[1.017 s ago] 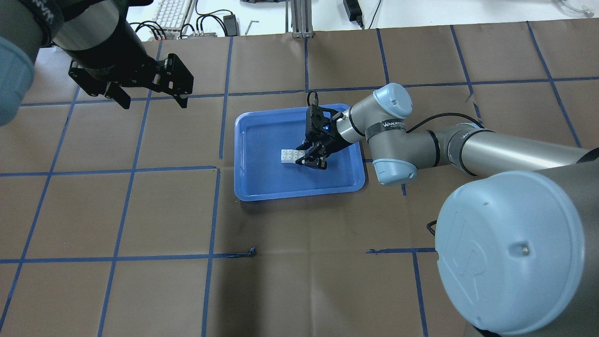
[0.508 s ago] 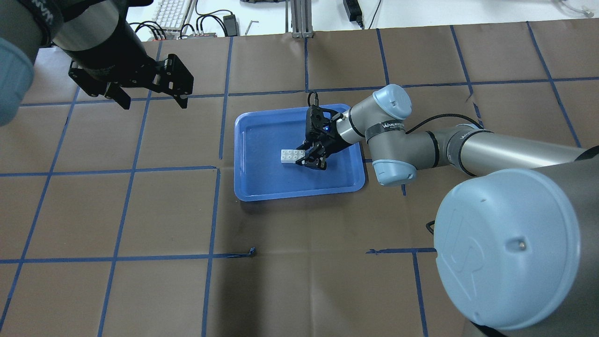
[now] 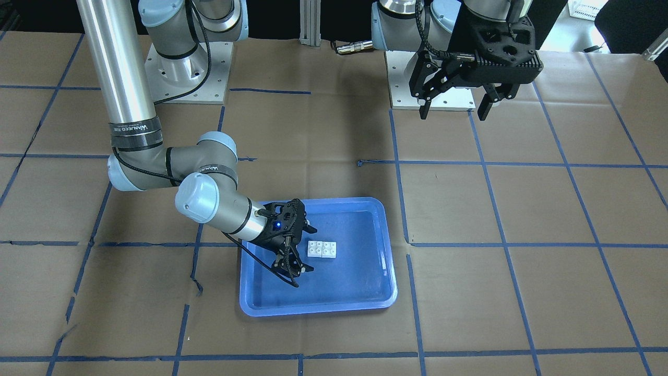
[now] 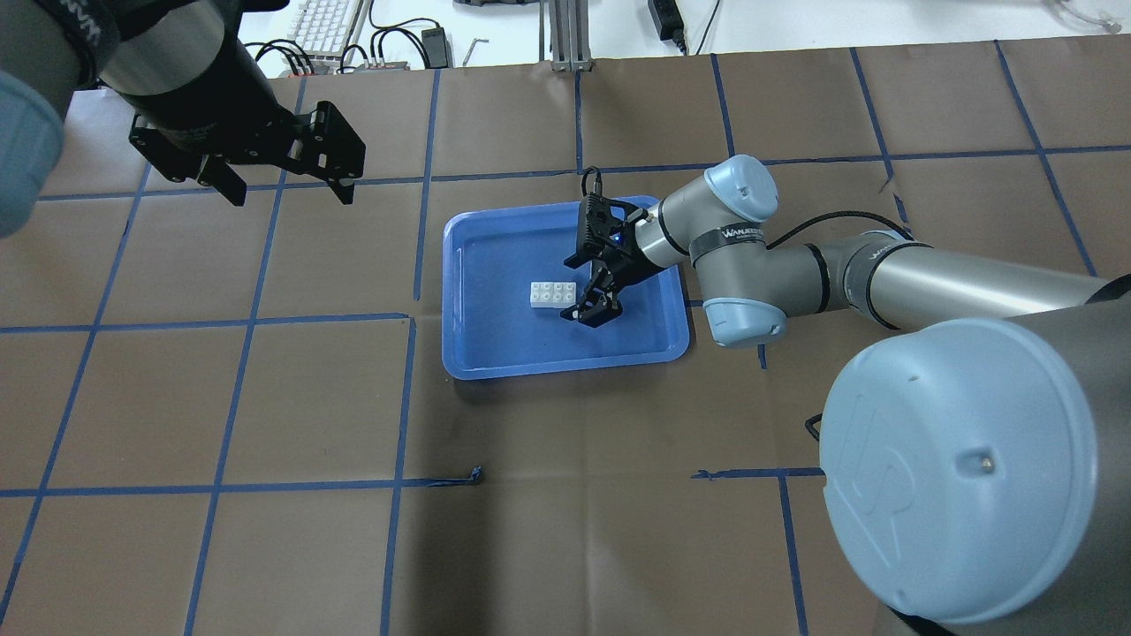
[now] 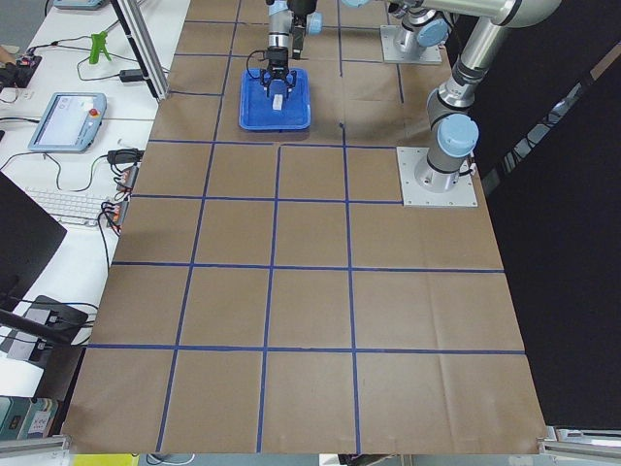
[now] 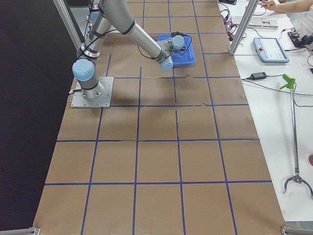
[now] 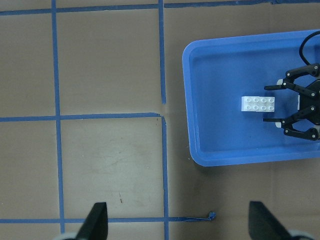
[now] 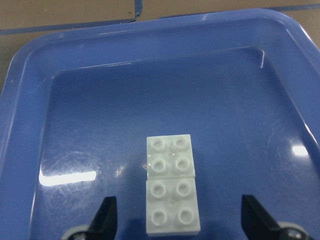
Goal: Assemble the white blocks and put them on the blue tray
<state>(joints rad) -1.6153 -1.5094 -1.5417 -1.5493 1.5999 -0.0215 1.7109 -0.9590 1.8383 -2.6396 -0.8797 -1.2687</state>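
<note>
The two white blocks (image 4: 553, 294) lie end to end, touching, flat on the floor of the blue tray (image 4: 495, 340), studs up. They also show in the front view (image 3: 321, 249), the left wrist view (image 7: 258, 103) and the right wrist view (image 8: 171, 185). My right gripper (image 4: 580, 290) is open, its fingers (image 8: 105, 217) standing clear on either side of the blocks' near end, holding nothing. My left gripper (image 4: 292, 190) is open and empty, raised high over the table far to the left of the tray.
The tray (image 3: 339, 295) sits mid-table on brown paper with a blue tape grid. The right arm's wrist (image 4: 738, 256) hangs over the tray's right rim. A keyboard and cables (image 4: 322, 26) lie beyond the table's far edge.
My right gripper has opened wide and let go of the white blocks, which stay where they were on the tray. The left arm has not moved.
</note>
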